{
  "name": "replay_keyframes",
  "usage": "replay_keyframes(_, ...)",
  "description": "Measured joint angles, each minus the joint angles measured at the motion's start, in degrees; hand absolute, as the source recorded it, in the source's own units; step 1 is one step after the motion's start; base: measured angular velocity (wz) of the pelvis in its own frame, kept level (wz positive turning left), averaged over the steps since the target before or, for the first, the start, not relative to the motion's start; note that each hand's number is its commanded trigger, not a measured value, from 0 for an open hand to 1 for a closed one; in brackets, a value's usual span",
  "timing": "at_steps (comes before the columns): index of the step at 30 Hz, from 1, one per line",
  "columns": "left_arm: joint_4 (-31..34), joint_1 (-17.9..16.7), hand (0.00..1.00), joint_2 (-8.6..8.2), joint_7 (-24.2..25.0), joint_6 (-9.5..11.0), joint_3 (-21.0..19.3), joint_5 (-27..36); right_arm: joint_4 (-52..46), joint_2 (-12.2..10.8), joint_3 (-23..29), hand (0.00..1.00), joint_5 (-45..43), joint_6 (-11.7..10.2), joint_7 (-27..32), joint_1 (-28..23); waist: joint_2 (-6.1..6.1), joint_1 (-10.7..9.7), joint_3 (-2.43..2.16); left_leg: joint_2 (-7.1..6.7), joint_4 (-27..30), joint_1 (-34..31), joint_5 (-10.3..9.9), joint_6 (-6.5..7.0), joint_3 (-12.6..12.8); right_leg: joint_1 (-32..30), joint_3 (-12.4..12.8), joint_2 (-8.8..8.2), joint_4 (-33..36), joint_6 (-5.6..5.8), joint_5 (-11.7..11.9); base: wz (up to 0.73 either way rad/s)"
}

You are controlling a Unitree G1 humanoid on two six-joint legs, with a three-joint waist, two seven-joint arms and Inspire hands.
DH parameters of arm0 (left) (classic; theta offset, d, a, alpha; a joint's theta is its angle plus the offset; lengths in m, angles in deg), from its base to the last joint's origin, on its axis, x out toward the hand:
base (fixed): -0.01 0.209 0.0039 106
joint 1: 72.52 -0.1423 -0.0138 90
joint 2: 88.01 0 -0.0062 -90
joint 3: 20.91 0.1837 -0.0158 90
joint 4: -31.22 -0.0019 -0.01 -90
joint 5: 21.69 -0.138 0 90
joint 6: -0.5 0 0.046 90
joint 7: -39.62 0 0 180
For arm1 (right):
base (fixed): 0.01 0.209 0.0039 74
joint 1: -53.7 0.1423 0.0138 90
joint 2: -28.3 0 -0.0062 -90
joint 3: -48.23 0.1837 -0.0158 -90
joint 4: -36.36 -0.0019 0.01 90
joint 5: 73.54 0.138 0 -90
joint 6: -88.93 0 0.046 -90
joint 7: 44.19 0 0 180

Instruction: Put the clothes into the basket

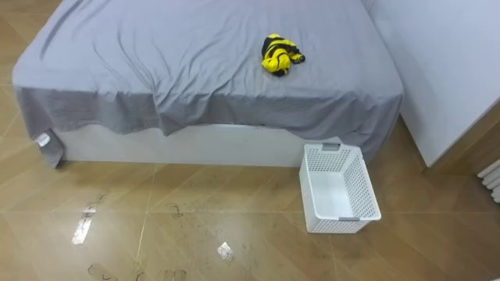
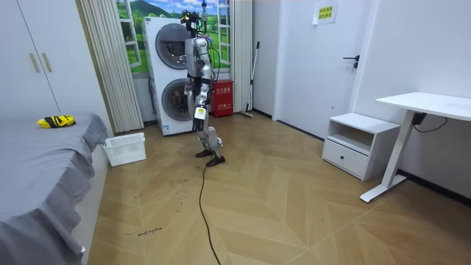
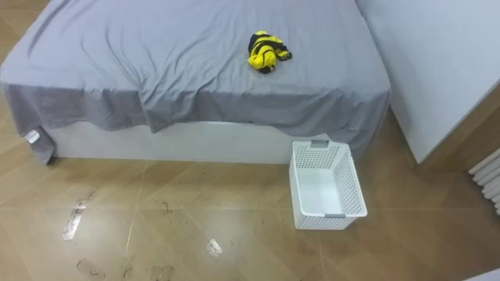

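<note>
A crumpled yellow and black garment (image 1: 280,55) lies on the grey bed sheet (image 1: 180,62), toward the right of the bed and a little back from its near edge. A white perforated plastic basket (image 1: 365,190) stands on the wooden floor just in front of the bed's right corner, and nothing lies in it. In the room view I stand several steps from the bed, in front of the stacked washing machines, facing the bed. The garment (image 2: 56,121) and the basket (image 2: 125,149) appear at that view's left. My left hand (image 2: 199,118) hangs low at my side.
A white wall panel (image 1: 445,70) rises to the right of the bed, with a pleated curtain at the edge. Scuff marks and light patches mark the floor (image 1: 156,234) between me and the bed. A white desk (image 2: 430,107) and drawer unit (image 2: 357,143) stand at the room view's right.
</note>
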Motion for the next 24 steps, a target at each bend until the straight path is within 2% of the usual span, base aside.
replay_keyframes(3, 0.0, -0.1, 0.00, 0.03, 0.0, -0.4, 0.0, 0.0, 0.0, 0.0, -0.1, 0.00, 0.5, 0.0, -0.2, -0.1, 0.29, 0.2, 0.29, 0.05, -0.6, 0.6, -0.1, 0.17, 0.0, 0.4, 0.2, 0.13, 0.0, 0.05, -0.1, 0.00)
replay_keyframes(5, 0.0, 0.0, 0.00, 0.06, 0.0, -0.4, 0.0, 0.0, 0.0, 0.0, -0.2, 0.00, 1.0, 0.0, -0.4, -0.1, 0.26, 0.2, 0.30, 0.05, -0.6, 0.5, -0.1, 0.18, 0.0, 0.3, 0.2, 0.14, -0.1, 0.05, -0.1, 0.00)
replay_keyframes(19, -0.2, -0.4, 0.00, 0.01, 0.6, -0.6, 0.1, 2.1, 0.2, 0.0, 0.0, 0.00, 6.4, 0.0, -1.2, -1.7, 0.62, 0.0, -0.15, 0.05, -0.8, 1.7, -0.1, 0.18, -0.3, 1.3, 0.2, 0.04, 0.0, 0.11, -0.2, 0.00)
replay_keyframes(24, -0.2, -0.7, 0.00, -0.01, 0.7, -0.6, -0.2, 2.1, 0.7, 0.0, 0.0, 0.00, 6.6, 0.0, -1.4, -1.7, 0.55, 0.0, -0.16, 0.19, -0.6, 1.8, -0.1, 0.20, 0.0, 1.4, 0.2, 0.08, 0.3, 0.10, -0.2, 0.00)
